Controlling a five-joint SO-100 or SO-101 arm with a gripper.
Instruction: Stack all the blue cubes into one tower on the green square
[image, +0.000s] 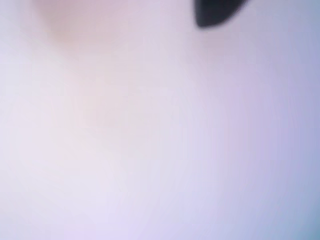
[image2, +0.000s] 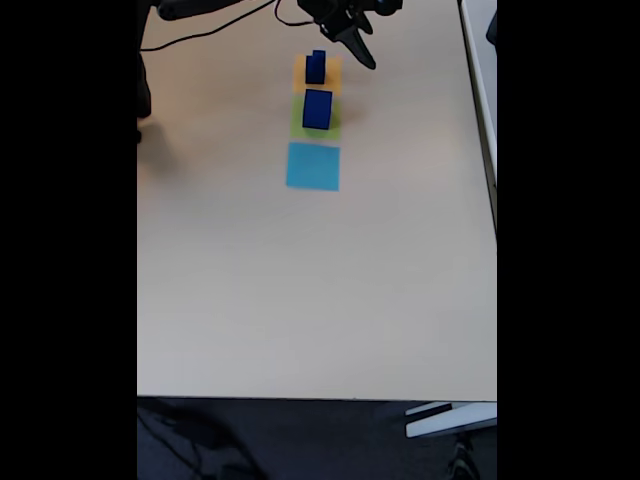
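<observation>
Fixed view: large blue cube (image2: 317, 108) sits on the green square (image2: 316, 121) near the counter's (image2: 300, 290) far edge; two smaller cubes (image2: 316, 67) stacked on the orange square (image2: 318, 72) behind. Hand (image2: 362, 52) hovers beside them, apparently empty; part open.

Wrist view wholly out of focus, pale washed-out haze, fixed view small and soft, black bars at both sides, bright even daylight on table (image2: 300, 300), faint shadows.

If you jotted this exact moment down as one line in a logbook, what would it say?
gripper: above table's far end, right of orange square, part open | large blue cube: on green square | smaller blue cubes: on orange square | light-blue square: bare
</observation>
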